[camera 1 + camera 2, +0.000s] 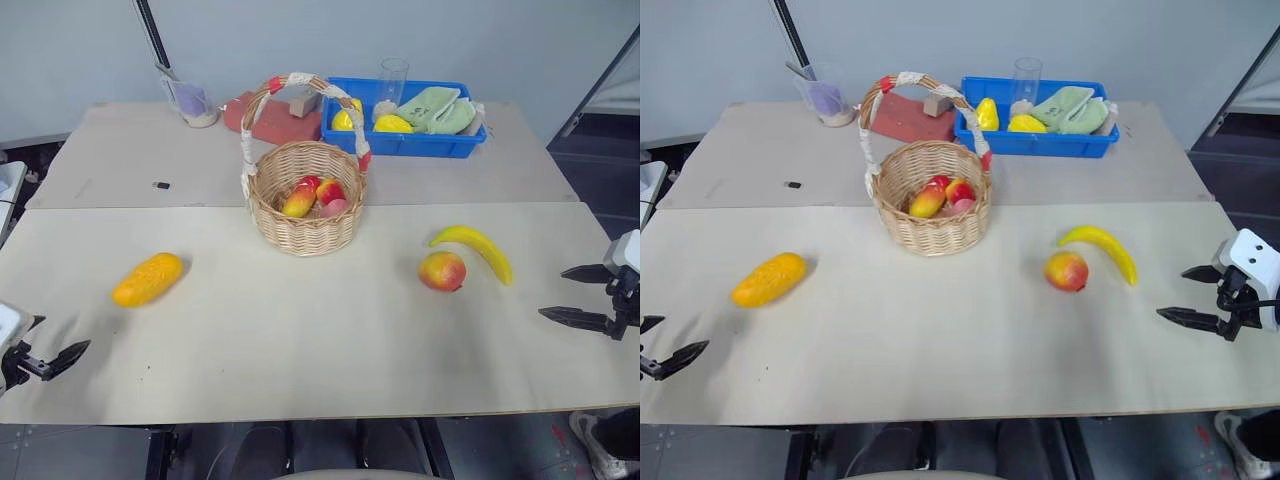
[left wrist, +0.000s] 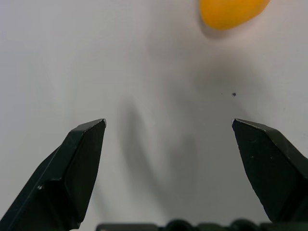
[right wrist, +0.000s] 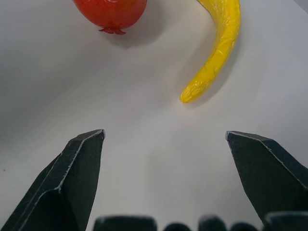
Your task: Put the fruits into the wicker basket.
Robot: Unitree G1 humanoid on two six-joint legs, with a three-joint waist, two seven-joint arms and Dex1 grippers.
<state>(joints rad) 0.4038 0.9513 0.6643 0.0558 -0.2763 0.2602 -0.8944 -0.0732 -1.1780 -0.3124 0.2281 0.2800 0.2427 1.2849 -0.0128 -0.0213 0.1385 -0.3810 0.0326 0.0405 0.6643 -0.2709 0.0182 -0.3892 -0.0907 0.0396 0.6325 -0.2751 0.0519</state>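
The wicker basket (image 1: 306, 205) stands mid-table with a few red-and-yellow fruits inside. An oblong bumpy orange-yellow fruit (image 1: 148, 278) lies on the left part of the table. A round red-and-yellow apple-like fruit (image 1: 442, 271) and a curved banana (image 1: 474, 251) lie close together on the right. My left gripper (image 1: 664, 348) hovers open and empty at the near left edge, short of the orange fruit (image 2: 231, 12). My right gripper (image 1: 578, 295) is open and empty at the right edge, facing the apple (image 3: 111, 13) and banana (image 3: 216, 50).
A blue plastic bin (image 1: 405, 118) with yellow fruits, a green cloth and a clear glass stands at the back right. A red block (image 1: 275, 120) and a plastic cup (image 1: 193, 103) sit behind the basket. A small dark speck (image 1: 161, 185) lies on the back left.
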